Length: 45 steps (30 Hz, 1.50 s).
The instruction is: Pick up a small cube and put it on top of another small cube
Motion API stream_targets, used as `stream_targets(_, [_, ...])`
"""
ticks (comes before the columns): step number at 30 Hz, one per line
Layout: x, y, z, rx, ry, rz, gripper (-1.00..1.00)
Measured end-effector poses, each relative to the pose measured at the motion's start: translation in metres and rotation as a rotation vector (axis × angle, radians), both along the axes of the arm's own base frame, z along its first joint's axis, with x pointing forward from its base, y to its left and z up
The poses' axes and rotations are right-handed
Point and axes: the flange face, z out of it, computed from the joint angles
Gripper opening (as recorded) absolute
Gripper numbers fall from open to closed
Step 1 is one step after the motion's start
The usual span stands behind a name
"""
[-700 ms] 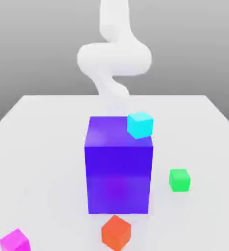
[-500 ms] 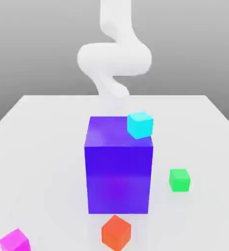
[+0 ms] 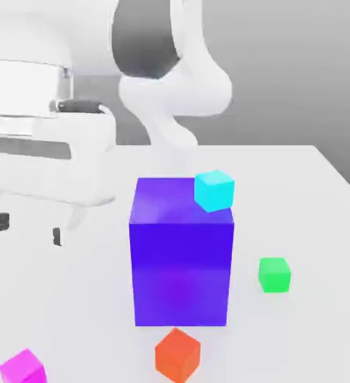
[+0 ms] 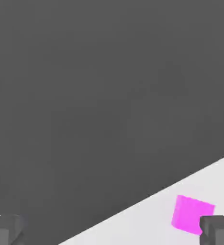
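White tabletop [image 3: 245, 168] stretches out under a plain grey backdrop [image 3: 283, 75]! My gripper [image 3: 28, 226] hangs above it, jaws wide apart and empty. And there's the magenta cube [image 3: 24, 368], bright, flat-sided, turned corner-on, down at the exterior view's left, near the front; the green cube [image 3: 274, 275] sits right of the big blue-purple block [image 3: 181, 262].

Exterior view, clock about block [image 3: 179, 273]: first cube [image 3: 214, 191], on top, 1 o'clock; second cube [image 3: 274, 275], 3 o'clock; third cube [image 3: 178, 355], 6 o'clock; fourth cube [image 3: 23, 368], 8 o'clock
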Motion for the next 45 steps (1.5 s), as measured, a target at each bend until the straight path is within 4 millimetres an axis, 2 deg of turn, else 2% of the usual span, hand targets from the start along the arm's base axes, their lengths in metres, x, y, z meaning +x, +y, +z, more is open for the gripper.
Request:
stream_targets(4, [-0.003, -0.024, -0.072, 0.028, 0.093, -0.080, 0.00])
stream_targets(8, [-0.017, -0.050, -0.144, 0.052, 0.187, -0.168, 0.00])
stream_targets(13, [-0.024, -0.058, -0.223, 0.059, 0.220, -0.199, 0.00])
stream_targets(14, [-0.025, -0.058, -0.232, 0.060, 0.220, -0.199, -1.00])
stream_targets(20, [-0.025, -0.058, -0.236, 0.060, 0.220, -0.199, -1.00])
stream_targets(21, [-0.025, -0.058, -0.231, 0.059, 0.220, -0.199, -1.00])
stream_targets(25, [-0.024, -0.059, -0.181, 0.060, 0.218, -0.199, -1.00])
stream_targets(27, [-0.015, -0.051, -0.156, 0.061, 0.172, -0.178, -1.00])
stream_targets(28, [-0.010, -0.039, -0.144, 0.061, 0.148, -0.150, -1.00])
stream_targets(31, [-0.005, 0.035, -0.121, 0.061, 0.118, -0.004, -1.00])
stream_targets(33, [-0.010, 0.085, -0.110, 0.057, 0.108, 0.099, -1.00])
stream_targets(36, [-0.030, 0.163, -0.096, 0.042, 0.096, 0.270, -1.00])
stream_targets(38, [-0.057, 0.239, -0.086, 0.021, 0.088, 0.447, -1.00])
stream_targets(39, [-0.079, 0.278, -0.081, 0.006, 0.082, 0.550, -1.00])
stream_targets(40, [-0.099, 0.302, -0.077, -0.011, 0.077, 0.622, -1.00])
stream_targets(45, [-0.190, 0.368, -0.073, -0.101, 0.054, 0.897, -1.00])
